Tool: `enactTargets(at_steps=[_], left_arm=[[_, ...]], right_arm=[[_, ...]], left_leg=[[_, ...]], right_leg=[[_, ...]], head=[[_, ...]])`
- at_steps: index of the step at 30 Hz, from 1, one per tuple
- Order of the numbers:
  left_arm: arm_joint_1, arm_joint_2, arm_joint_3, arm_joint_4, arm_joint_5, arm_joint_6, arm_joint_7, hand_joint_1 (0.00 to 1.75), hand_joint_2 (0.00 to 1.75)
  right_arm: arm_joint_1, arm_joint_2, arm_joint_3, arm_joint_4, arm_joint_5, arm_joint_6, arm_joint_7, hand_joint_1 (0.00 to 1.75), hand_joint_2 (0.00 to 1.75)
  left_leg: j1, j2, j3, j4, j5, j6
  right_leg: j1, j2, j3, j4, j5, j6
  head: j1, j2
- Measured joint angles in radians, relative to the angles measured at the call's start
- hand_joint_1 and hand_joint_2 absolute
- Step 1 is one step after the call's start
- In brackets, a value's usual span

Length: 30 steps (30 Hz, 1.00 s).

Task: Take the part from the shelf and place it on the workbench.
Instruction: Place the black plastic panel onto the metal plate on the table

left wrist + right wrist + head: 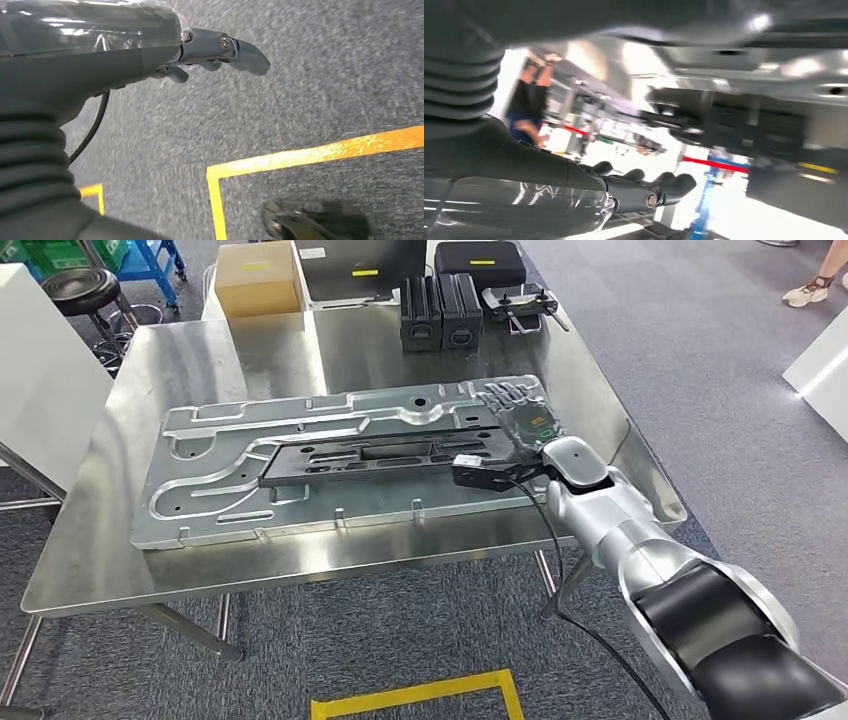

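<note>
Head view: no writing can be read. The large metal panel (330, 465) lies flat on the steel workbench (130, 570), a black rail (375, 460) on top of it. The right hand (520, 420) moves quickly over the panel's right end, fingers stretched flat, gripping nothing. A cardboard box (257, 278) and black cases (440, 310) stand at the far edge.

Left wrist view: the left hand (200, 55) hangs over grey carpet with yellow tape (300, 155), fingers loosely curled, empty.

Right wrist view: blurred; the right hand's fingers (644, 187) lie extended.

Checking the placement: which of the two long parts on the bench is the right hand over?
The right hand is over the silver stamped panel, at its right end. The black bracket lies on top of that panel, beside the hand.
</note>
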Motion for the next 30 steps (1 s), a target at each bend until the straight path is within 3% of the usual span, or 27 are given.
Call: enactTargets(at_steps=[2,3,5,7,10,12,14,16,17,18,20,22,23,26,27,28,30], left_arm=[[0.003,0.000,0.007,0.000,0.005,0.000,0.004,0.00,0.00],[0.005,0.000,0.011,0.000,0.006,0.000,0.006,0.00,0.00],[0.006,0.000,0.014,0.000,0.004,-0.002,0.008,0.00,0.00],[0.008,-0.001,0.017,0.000,-0.005,-0.005,0.008,0.00,0.00],[0.015,-0.002,0.017,0.000,-0.015,-0.005,0.001,0.00,0.00],[0.014,-0.002,0.017,0.000,-0.016,-0.003,-0.015,0.00,0.00],[0.011,-0.002,0.017,0.000,-0.016,-0.001,-0.036,0.00,0.00],[0.012,-0.002,0.018,0.000,-0.014,0.002,-0.054,0.00,0.00],[0.012,-0.002,0.018,0.000,-0.013,0.004,-0.061,0.00,0.00],[0.012,-0.002,0.018,0.000,-0.013,0.006,-0.067,0.00,0.00],[0.008,-0.002,0.019,0.000,-0.013,0.010,-0.078,0.00,0.00],[0.001,-0.004,0.019,0.000,-0.017,0.013,-0.083,0.00,0.00],[-0.003,-0.004,0.019,0.000,-0.020,0.014,-0.083,0.00,0.00],[-0.009,-0.005,0.018,0.000,-0.031,0.015,-0.076,0.00,0.00],[-0.010,-0.006,0.018,0.000,-0.035,0.015,-0.069,0.00,0.00],[-0.010,-0.005,0.018,0.000,-0.039,0.014,-0.060,0.00,0.00],[-0.010,-0.005,0.017,0.000,-0.044,0.013,-0.041,0.00,0.00]], right_arm=[[0.013,-0.056,-0.026,-0.006,-0.007,-0.017,-0.003,0.00,0.00],[0.023,-0.093,-0.045,-0.015,-0.017,-0.030,-0.009,0.00,0.00],[0.056,-0.170,-0.091,-0.055,-0.051,-0.060,-0.027,0.00,0.00],[0.115,-0.267,-0.162,-0.138,-0.092,-0.086,-0.041,0.00,0.00],[0.238,-0.379,-0.281,-0.282,-0.123,-0.099,-0.051,0.00,0.00],[0.378,-0.434,-0.382,-0.415,-0.140,-0.113,-0.051,0.00,0.00],[0.560,-0.460,-0.518,-0.579,-0.161,-0.131,-0.063,0.00,0.00],[0.739,-0.445,-0.654,-0.732,-0.184,-0.153,-0.096,0.00,0.00],[0.814,-0.425,-0.713,-0.794,-0.194,-0.166,-0.121,0.00,0.00],[0.873,-0.400,-0.765,-0.846,-0.204,-0.180,-0.145,0.00,0.00],[0.952,-0.343,-0.847,-0.903,-0.230,-0.209,-0.193,0.00,0.00],[1.002,-0.288,-0.906,-0.913,-0.287,-0.225,-0.246,0.00,0.00],[1.018,-0.254,-0.936,-0.904,-0.335,-0.223,-0.283,0.00,0.00],[1.040,-0.131,-1.017,-0.832,-0.533,-0.137,-0.410,0.00,0.00],[1.040,-0.086,-1.043,-0.790,-0.618,-0.064,-0.446,0.00,0.00],[1.039,-0.039,-1.070,-0.740,-0.706,0.022,-0.476,0.00,0.00],[1.028,0.042,-1.123,-0.617,-0.836,0.162,-0.507,0.00,0.00]], left_leg=[[0.007,0.001,-0.021,0.075,-0.025,-0.008],[0.011,0.001,-0.006,0.062,-0.011,-0.011],[0.016,0.000,0.071,-0.073,0.044,-0.013],[0.015,-0.007,0.125,-0.176,0.075,-0.003],[0.011,-0.011,0.125,-0.190,0.084,0.022],[0.012,-0.012,0.120,-0.198,0.098,0.042],[0.011,-0.017,0.107,-0.202,0.112,0.056],[0.006,-0.022,0.088,-0.201,0.125,0.060],[0.002,-0.023,0.078,-0.201,0.132,0.060],[-0.001,-0.022,0.068,-0.200,0.138,0.060],[-0.008,-0.018,0.050,-0.200,0.152,0.056],[-0.011,-0.013,0.041,-0.202,0.166,0.049],[-0.011,-0.011,0.041,-0.205,0.173,0.043],[-0.005,-0.007,0.042,-0.212,0.189,0.023],[-0.003,-0.005,0.037,-0.202,0.171,0.017],[-0.002,-0.004,0.027,-0.174,0.133,0.011],[-0.001,-0.002,-0.001,-0.064,0.021,0.003]], right_leg=[[-0.001,-0.003,-0.004,0.003,0.002,0.003],[-0.003,-0.005,-0.007,0.005,0.003,0.006],[-0.006,-0.008,-0.011,0.012,0.003,0.017],[-0.004,-0.013,-0.016,0.021,0.004,0.033],[-0.005,-0.016,-0.019,0.017,0.014,0.056],[-0.009,-0.006,-0.025,0.037,-0.016,0.068],[-0.011,0.008,-0.055,0.133,-0.104,0.075],[-0.012,0.014,-0.091,0.257,-0.180,0.076],[-0.012,0.014,-0.093,0.288,-0.188,0.075],[-0.013,0.014,-0.078,0.284,-0.177,0.073],[-0.012,0.013,0.007,0.176,-0.131,0.063],[-0.005,0.012,0.094,0.048,-0.113,0.051],[0.000,0.012,0.115,0.012,-0.112,0.044],[0.009,0.014,0.111,-0.011,-0.088,0.021],[0.007,0.014,0.103,-0.015,-0.076,0.012],[0.005,0.014,0.092,-0.019,-0.062,0.004],[0.003,0.015,0.061,-0.021,-0.035,-0.005]], head=[[0.000,0.000],[0.000,0.000],[0.000,0.000],[0.000,0.000],[0.000,0.000],[0.001,0.000],[0.001,0.000],[0.001,0.000],[0.001,0.000],[0.001,0.000],[0.001,0.000],[0.001,0.000],[0.001,0.000],[0.001,0.000],[0.001,0.000],[0.001,0.000],[0.001,0.000]])
